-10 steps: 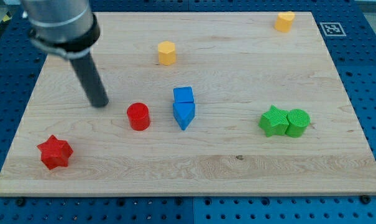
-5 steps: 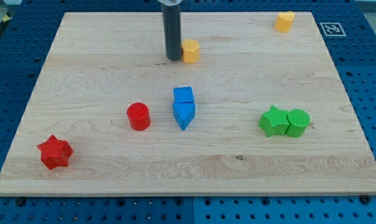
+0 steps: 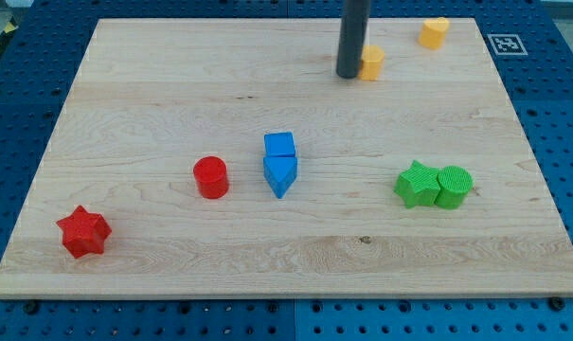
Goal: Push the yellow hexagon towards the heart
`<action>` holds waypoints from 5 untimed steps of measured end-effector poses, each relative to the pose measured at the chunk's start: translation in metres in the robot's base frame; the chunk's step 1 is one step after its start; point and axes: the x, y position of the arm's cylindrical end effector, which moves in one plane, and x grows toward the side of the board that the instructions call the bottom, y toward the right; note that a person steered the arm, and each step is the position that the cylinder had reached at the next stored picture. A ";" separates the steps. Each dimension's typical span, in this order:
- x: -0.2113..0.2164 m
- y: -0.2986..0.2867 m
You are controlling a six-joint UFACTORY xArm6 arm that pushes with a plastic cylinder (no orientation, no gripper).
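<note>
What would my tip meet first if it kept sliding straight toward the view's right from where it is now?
My tip sits at the yellow hexagon's left side, apparently touching, so it meets that block first. Further along, up and right, lies the yellow heart, probably slightly off a straight rightward line.

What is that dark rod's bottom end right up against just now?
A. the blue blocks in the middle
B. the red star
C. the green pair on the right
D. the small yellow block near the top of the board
D: my tip sits at the left side of the yellow hexagon, near the view's top, with the yellow heart farther to the view's right; the red, blue and green blocks lie well away.
</note>
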 end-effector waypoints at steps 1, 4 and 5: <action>-0.001 0.020; -0.002 0.021; 0.020 -0.052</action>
